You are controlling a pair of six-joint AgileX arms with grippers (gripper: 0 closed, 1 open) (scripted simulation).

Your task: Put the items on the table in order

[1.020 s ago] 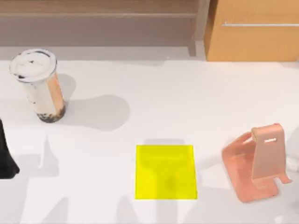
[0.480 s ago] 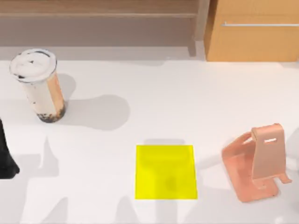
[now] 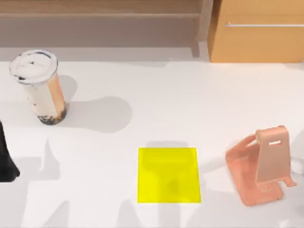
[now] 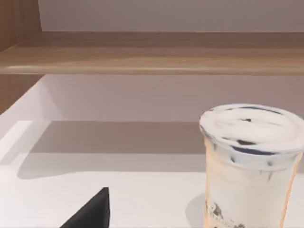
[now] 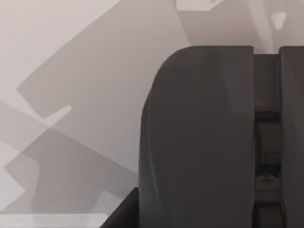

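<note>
I cannot tell how the jaws stand, but the left gripper sits nearest the upright cup by the tabletop's left edge.

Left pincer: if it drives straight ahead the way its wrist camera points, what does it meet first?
Probably the bubble tea cup, which stands upright on the table well to the right of the view's centre line. If it passes the cup, the wooden shelf lies behind. Depth is unclear.
</note>
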